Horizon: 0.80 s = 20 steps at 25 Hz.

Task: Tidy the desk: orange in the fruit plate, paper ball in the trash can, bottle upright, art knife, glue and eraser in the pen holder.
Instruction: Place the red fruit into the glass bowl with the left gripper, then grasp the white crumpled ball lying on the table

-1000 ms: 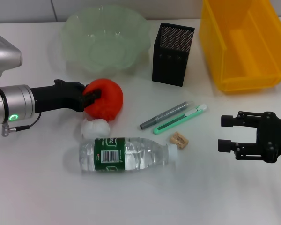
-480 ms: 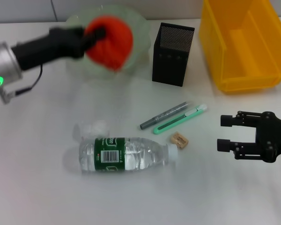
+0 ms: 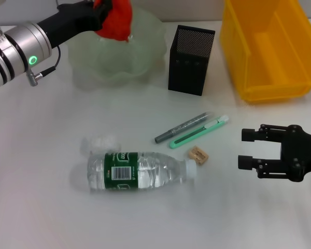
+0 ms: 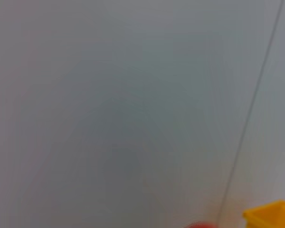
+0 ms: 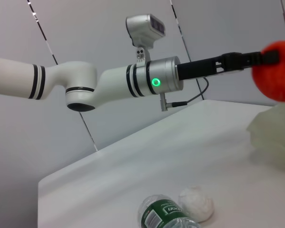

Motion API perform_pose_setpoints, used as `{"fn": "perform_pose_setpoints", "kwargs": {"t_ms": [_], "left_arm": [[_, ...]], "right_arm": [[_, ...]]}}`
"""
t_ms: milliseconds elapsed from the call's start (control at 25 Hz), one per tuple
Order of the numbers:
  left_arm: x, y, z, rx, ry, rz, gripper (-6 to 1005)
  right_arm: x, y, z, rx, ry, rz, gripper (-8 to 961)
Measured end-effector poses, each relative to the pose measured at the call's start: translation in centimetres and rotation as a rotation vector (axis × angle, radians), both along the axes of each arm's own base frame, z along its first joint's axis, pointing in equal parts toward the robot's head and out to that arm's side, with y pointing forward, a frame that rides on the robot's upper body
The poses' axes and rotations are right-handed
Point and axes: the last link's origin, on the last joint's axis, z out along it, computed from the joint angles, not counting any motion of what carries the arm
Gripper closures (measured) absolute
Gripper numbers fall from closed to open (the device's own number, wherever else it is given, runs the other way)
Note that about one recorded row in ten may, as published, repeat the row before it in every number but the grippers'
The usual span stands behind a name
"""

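- Now the left gripper (image 3: 101, 9), clamped on the orange (image 3: 115, 19), hangs over the fruit plate (image 3: 119, 52) at the tabletop's far edge.
- Lower into the plate's middle before releasing, so it can't roll.
- Right gripper (image 3: 248, 148) waits with fingers apart near the right edge.

You have one orange (image 3: 115, 19), one fruit plate (image 3: 116, 57), one paper ball (image 3: 102, 141), one bottle (image 3: 140, 170). One art knife (image 3: 199, 132), one glue (image 3: 182, 127), one eraser (image 3: 198, 154). One pen holder (image 3: 191, 60), one yellow bin (image 3: 269, 46).
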Motion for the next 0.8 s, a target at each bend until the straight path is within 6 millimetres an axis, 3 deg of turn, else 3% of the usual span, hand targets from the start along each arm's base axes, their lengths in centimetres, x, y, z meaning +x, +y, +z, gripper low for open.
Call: {"fn": "perform_pose_setpoints", "kwargs": {"t_ms": [520,560,640,800], "left_arm": [[-0.2,0.5,-0.2,-0.009,-0.019,0.058,637],[0.7,-1.0,1.2,-0.113,-0.117,-0.025,596],[1.0,-1.8,1.8,-0.170,-0.133,-0.059,515],[0.3,-4.6,3.6,-0.359,-0.065,-0.079,352]], "right_arm": [[0.1,-0.2,0.0,0.000,0.002,-0.002,210],[0.1,-0.2,0.0,0.000,0.001,-0.002,210],[0.1,-0.1,0.0,0.001,0.000,-0.002,210],[0.1,-0.1,0.0,0.002,-0.002,-0.001,210]]}}
